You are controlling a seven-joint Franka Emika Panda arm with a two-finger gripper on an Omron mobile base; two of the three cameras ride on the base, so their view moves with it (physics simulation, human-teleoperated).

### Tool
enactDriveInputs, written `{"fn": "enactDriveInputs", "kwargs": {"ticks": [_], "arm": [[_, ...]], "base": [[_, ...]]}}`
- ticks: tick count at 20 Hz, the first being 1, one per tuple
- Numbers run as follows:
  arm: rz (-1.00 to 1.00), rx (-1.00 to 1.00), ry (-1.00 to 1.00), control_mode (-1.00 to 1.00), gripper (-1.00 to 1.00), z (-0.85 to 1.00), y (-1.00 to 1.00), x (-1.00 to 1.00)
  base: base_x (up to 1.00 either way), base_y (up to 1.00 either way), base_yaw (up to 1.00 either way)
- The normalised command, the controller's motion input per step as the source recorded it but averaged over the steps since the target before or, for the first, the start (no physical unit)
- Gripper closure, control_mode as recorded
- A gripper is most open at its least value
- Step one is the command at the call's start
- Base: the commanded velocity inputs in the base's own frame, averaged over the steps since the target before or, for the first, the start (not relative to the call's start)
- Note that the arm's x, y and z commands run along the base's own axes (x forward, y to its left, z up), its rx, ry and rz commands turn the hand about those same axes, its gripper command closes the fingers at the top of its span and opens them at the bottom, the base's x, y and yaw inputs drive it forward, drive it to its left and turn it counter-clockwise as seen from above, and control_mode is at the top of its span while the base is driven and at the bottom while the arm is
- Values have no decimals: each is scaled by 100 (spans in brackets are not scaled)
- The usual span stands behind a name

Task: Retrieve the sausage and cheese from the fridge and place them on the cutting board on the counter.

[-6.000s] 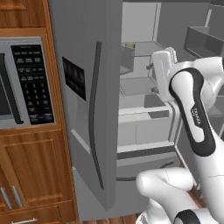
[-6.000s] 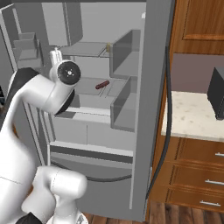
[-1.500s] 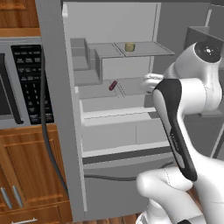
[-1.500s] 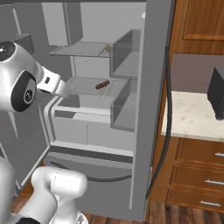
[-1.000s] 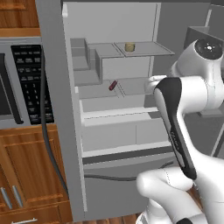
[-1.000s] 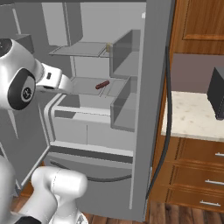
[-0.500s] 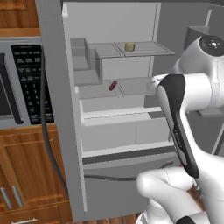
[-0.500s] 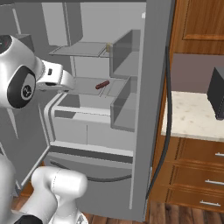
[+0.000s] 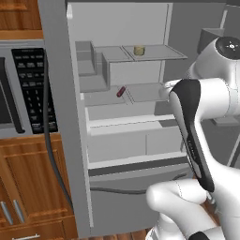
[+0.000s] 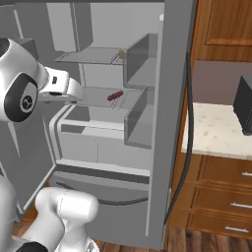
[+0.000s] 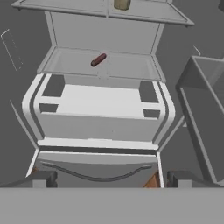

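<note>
Swung wider since six seconds back: fridge [image 9: 61, 117] door now fully open, both shelves exposed; arm barely moved over the last second or so, hand now facing the interior. Contents unmoved.

Fridge: left door edge with dark bar handle near the oven panel [image 9: 28, 93] in the left base view. Upper shelf [image 9: 154, 52] and middle shelf [image 9: 140, 93] both grey, flat, unobstructed. Drawer below shut.

Fingers [image 11: 109, 179] wide apart, holding nothing, well short of the shelves, tips low in the hand view.

Sausage [image 11: 98, 60]: small dark red, lying diagonal on the middle shelf, left of the shelf divider, near the back wall. Cheese [image 9: 138, 50]: pale round chunk upright on the upper shelf, above and a bit right of the sausage.

Step in hand, by judgement: reach for the sausage. Advise going straight in at middle-shelf height, keeping under the upper shelf's front lip, rolling the wrist so the jaws close across the short axis of the sausage, not along it. Round and small, so likely to roll; close low, near the shelf surface.

Worktop [image 10: 216, 133] beige, right of the fridge, past the open right door; dark appliance [image 10: 244, 106] on it. Cutting board location: cannot tell.
</note>
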Motion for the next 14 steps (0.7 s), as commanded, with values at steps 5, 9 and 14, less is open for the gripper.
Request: {"fn": "enactDriveInputs", "kwargs": {"ticks": [5, 9, 14], "arm": [[0, 0, 0, 100, -100, 0, 0, 0], [0, 0, 0, 100, -100, 0, 0, 0], [0, 0, 0, 100, -100, 0, 0, 0]], "base": [[58, 0, 0], [89, 0, 0], [85, -1, 0]]}}
